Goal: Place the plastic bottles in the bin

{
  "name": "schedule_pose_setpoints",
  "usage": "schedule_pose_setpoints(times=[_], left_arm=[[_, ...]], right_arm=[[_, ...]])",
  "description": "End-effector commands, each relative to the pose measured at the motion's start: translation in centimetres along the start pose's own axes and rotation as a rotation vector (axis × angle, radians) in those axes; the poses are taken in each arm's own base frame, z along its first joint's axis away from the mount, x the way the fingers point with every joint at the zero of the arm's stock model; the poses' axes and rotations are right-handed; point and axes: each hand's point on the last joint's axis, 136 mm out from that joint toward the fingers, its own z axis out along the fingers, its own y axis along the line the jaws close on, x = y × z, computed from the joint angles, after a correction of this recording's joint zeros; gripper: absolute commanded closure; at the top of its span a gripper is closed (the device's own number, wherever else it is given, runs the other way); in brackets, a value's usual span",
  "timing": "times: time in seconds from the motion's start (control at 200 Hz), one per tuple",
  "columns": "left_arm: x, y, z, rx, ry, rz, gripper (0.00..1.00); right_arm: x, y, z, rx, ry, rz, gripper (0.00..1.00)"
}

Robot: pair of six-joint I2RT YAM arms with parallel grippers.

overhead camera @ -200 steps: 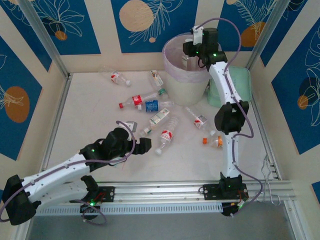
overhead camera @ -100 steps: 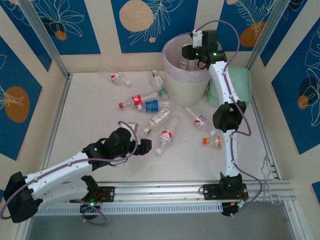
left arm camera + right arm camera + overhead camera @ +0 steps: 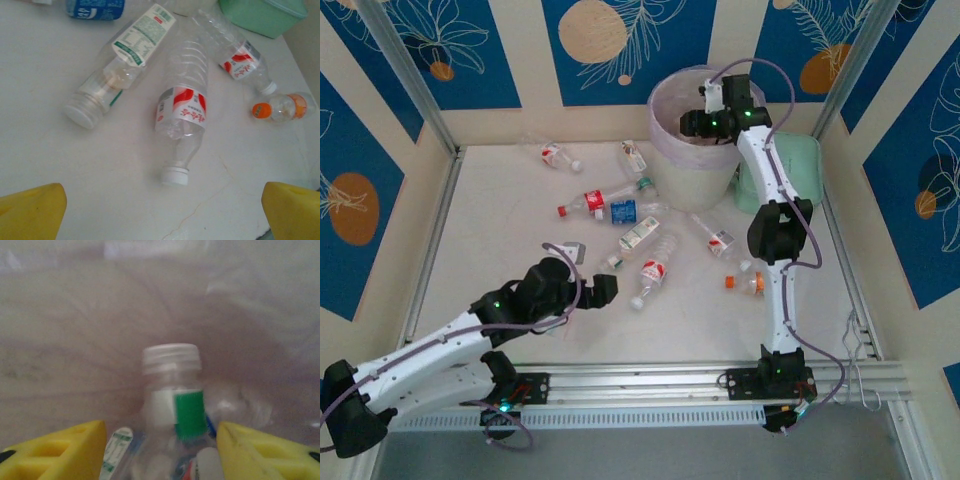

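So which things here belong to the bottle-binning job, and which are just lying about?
Job: bin; green-labelled bottle inside it; red-labelled bottle; white-capped bottle; orange-capped bottle; blue-labelled bottle.
Lying about: mint-green case.

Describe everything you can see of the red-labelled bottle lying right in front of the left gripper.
The bottle is clear thin plastic, ribbed, with a white screw cap and a red-and-white label round its middle. It looks empty and mostly uncrushed. It lies on its side on the white table, cap toward the open left gripper, which is not touching it. Its far end sits between a green-labelled bottle and another red-labelled one; contact there is unclear.
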Motion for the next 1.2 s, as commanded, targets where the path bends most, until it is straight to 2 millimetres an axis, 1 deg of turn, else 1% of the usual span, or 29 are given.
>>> schedule_pose_setpoints(times=[0.0, 0.09, 0.165, 0.225, 0.315, 0.41, 0.525, 0.6, 0.66, 0.725, 0.79, 0.865, 0.9, 0.95, 0.961, 0.996, 1.036, 1.061, 1.121, 1.191], left_arm=[[-0.7, 2.1, -0.8, -0.112, -0.016, -0.017, 0.01], [-1.4, 2.4, -1.0, -0.135, -0.016, 0.001, 0.01], [-2.2, 2.0, -1.2, -0.132, -0.011, 0.021, 0.01], [-2.8, 1.6, -1.2, -0.128, -0.011, 0.040, 0.00], [-3.4, 1.2, -1.1, -0.121, -0.013, 0.059, 0.00], [-3.6, 1.2, -0.9, -0.122, -0.003, 0.075, 0.01], [-4.4, 1.1, -1.0, -0.122, 0.004, 0.098, 0.01], [-5.0, 1.1, -1.0, -0.128, 0.011, 0.115, 0.01], [-5.7, 1.7, -1.0, -0.153, 0.003, 0.098, 0.00], [-6.8, 2.8, -0.9, -0.201, -0.023, 0.024, 0.01], [-7.7, 3.7, -0.3, -0.233, -0.030, -0.017, 0.01], [-9.1, 4.3, 0.4, -0.289, -0.019, -0.004, 0.01], [-10.0, 4.3, 0.8, -0.306, -0.015, 0.028, 0.01], [-11.2, 4.2, 1.6, -0.320, -0.001, 0.082, 0.01], [-11.4, 4.2, 1.8, -0.322, 0.001, 0.092, 0.01], [-12.4, 4.1, 2.4, -0.327, 0.010, 0.127, 0.01], [-13.5, 4.1, 3.2, -0.328, 0.020, 0.153, 0.01], [-14.1, 4.2, 3.8, -0.325, 0.028, 0.162, 0.01], [-15.6, 4.4, 5.3, -0.317, 0.035, 0.160, 0.01], [-17.2, 5.3, 7.2, -0.308, 0.037, 0.143, 0.01]], right_arm=[[0.8, 0.7, -1.8, -0.022, 0.057, 0.025, 0.35], [-1.3, 1.7, -4.2, -0.058, 0.000, 0.025, 0.31], [-2.8, 2.0, -6.3, -0.057, -0.042, 0.028, 0.29], [-3.8, 2.3, -7.9, -0.053, -0.072, 0.027, 0.27], [-5.1, 3.4, -10.3, -0.058, -0.115, 0.007, 0.23], [-6.1, 4.5, -12.7, -0.061, -0.156, -0.022, 0.16], [-7.2, 5.2, -15.9, -0.034, -0.206, -0.050, 0.01], [-7.6, 5.2, -17.7, -0.003, -0.229, -0.058, 0.00], [-7.7, 5.2, -19.4, 0.021, -0.240, -0.054, 0.01], [-7.3, 5.2, -21.0, 0.050, -0.240, -0.037, 0.01], [-6.2, 5.3, -22.4, 0.081, -0.225, -0.001, 0.01], [-5.0, 5.7, -23.8, 0.089, -0.217, 0.024, 0.01], [-4.0, 5.9, -24.3, 0.092, -0.209, 0.036, 0.01], [-3.0, 6.4, -25.2, 0.079, -0.221, 0.038, 0.01], [-2.6, 6.4, -25.1, 0.077, -0.216, 0.041, 0.01], [-1.9, 6.8, -25.9, 0.065, -0.226, 0.043, 0.01], [-0.6, 6.9, -26.2, 0.057, -0.217, 0.062, 0.01], [-0.1, 7.0, -26.5, 0.050, -0.217, 0.068, 0.01], [1.9, 7.3, -27.1, 0.035, -0.205, 0.099, 0.01], [4.2, 7.6, -27.7, 0.023, -0.190, 0.125, 0.01]])
